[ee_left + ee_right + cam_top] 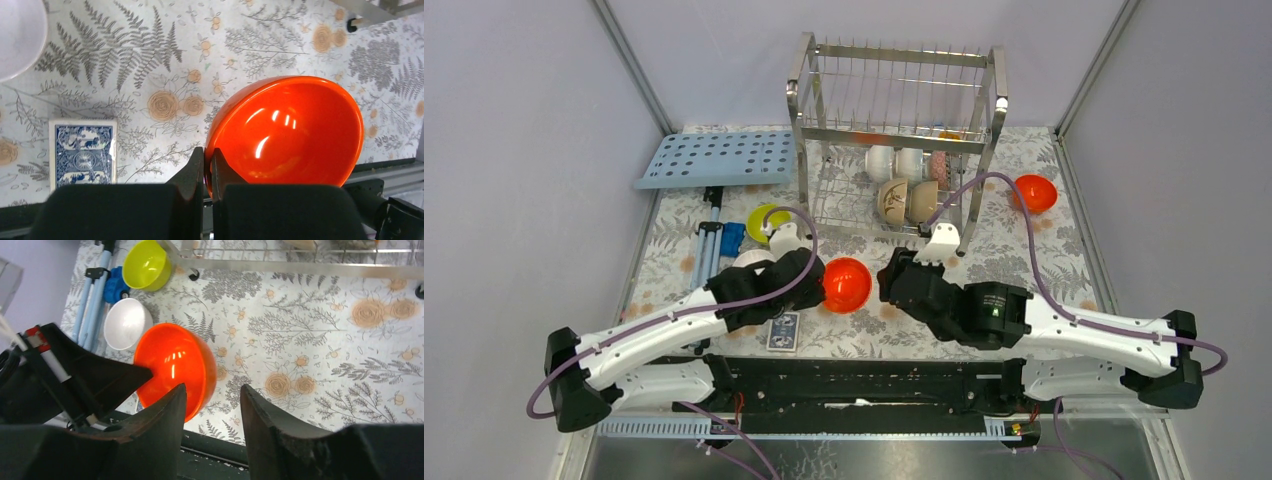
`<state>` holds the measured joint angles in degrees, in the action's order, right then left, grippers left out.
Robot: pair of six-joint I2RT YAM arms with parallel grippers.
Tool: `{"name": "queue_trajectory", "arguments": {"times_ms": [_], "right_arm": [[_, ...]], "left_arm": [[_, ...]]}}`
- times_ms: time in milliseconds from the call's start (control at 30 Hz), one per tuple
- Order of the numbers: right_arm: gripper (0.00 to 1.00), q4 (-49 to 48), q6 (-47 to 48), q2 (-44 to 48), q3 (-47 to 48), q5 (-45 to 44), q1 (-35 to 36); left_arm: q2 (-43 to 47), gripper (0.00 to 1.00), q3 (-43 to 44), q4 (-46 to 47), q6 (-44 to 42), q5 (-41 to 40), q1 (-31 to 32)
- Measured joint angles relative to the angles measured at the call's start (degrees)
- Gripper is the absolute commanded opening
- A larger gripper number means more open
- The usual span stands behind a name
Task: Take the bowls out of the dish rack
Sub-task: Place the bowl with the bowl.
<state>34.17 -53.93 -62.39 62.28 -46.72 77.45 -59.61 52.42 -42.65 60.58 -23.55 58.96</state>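
At lower centre, the left gripper (207, 159) pinches the orange bowl (290, 130) by its rim; the right gripper (214, 390) stands half-open beside it, holding nothing.

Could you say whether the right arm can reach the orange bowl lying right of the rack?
Probably yes: the right gripper is open and empty, and that orange bowl lies unobstructed outside the rack.
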Motion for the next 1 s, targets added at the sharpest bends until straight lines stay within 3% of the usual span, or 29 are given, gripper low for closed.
{"name": "queue_trajectory", "arguments": {"times_ms": [333,1000], "right_arm": [[0.55,-0.3,-4.3,-3.7,-2.9,6.4,-2.4],[0.35,-6.7,-3.1,-11.6,-7.6,13.5,-7.5]], "left_arm": [[-3.2,0.0,-1.6,-2.1,6.9,-0.5,0.0],[-5.8,0.0,-1.6,-2.7,7.1,-1.5,2.4]]}}
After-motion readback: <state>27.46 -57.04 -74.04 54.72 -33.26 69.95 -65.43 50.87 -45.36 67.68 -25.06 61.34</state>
